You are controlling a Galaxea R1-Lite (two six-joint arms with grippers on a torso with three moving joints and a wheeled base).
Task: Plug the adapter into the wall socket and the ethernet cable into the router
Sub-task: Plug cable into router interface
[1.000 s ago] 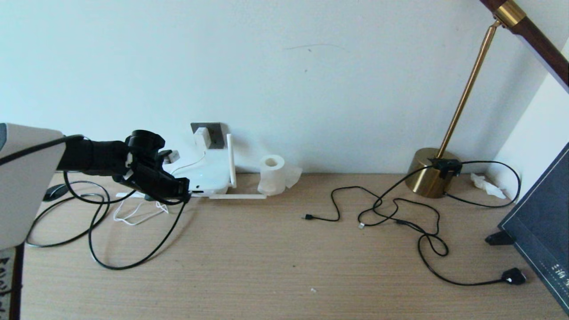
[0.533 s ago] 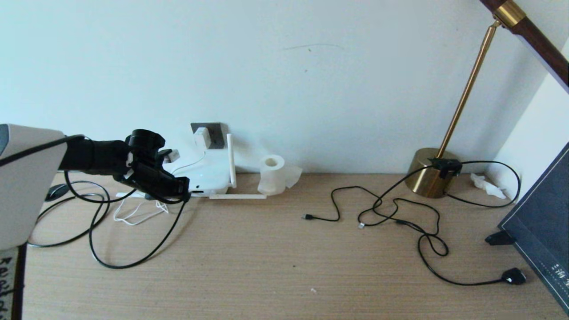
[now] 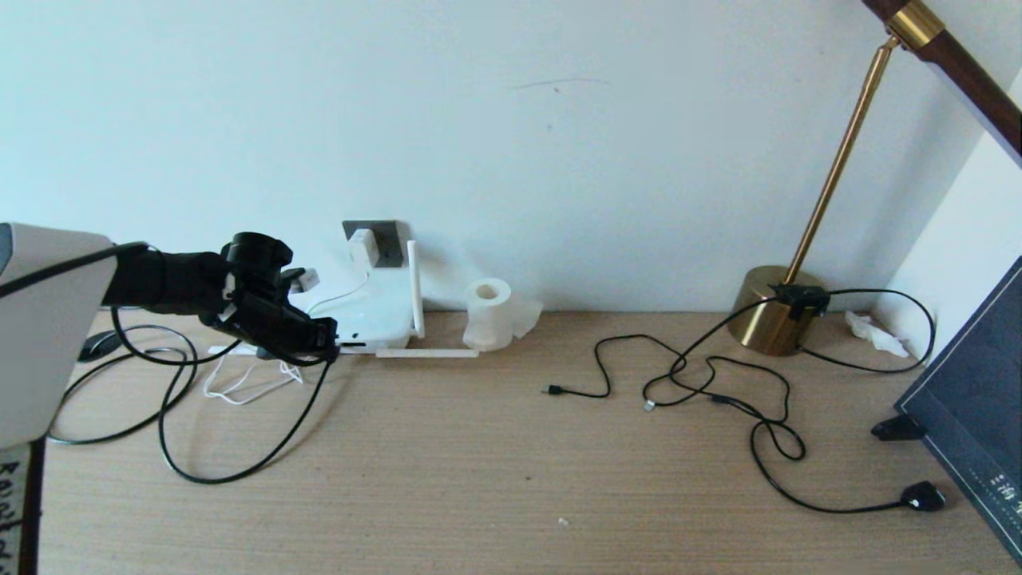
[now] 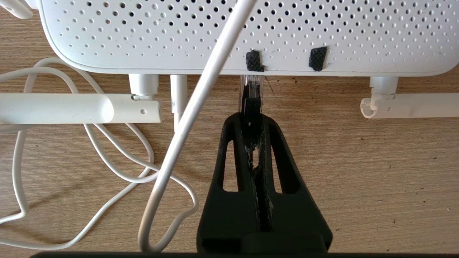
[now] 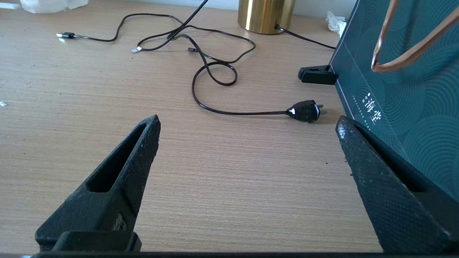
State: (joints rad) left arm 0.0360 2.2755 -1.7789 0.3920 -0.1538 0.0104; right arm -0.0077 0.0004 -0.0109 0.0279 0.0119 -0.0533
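From the head view, the left gripper (image 3: 323,345) is low over the desk (image 3: 495,447), its tip right at the front edge of the router (image 3: 369,313); the ethernet cable (image 3: 239,471) loops away behind it across the wood; above and beyond the tip, the adapter (image 3: 363,244) sits on the wall socket (image 3: 382,239), so that half of the task looks done; a toilet-paper roll (image 3: 489,311) stands well off to the gripper's far side, and the right arm does not show here.

From the left wrist view, the left gripper (image 4: 252,123) is pinched tight on the plug of the ethernet cable (image 4: 252,104); the clear tip of the plug reaches under the router (image 4: 229,32) rim directly ahead of the fingertips (image 4: 235,125), in line with a dark mark on the casing; how deep it sits cannot be told; a white cord (image 4: 186,118) crosses just beside the gripper, and two antennas (image 4: 79,107) lie flat to either side.

From the right wrist view, the right gripper (image 5: 247,123) is parked with jaws wide apart over bare desk, nothing between them; a lamp plug (image 5: 304,110) lies ahead of it.

The step in hand is seating the ethernet plug; next, I judge, a straight push forward until the clip catches, then release without dragging the cable back out.
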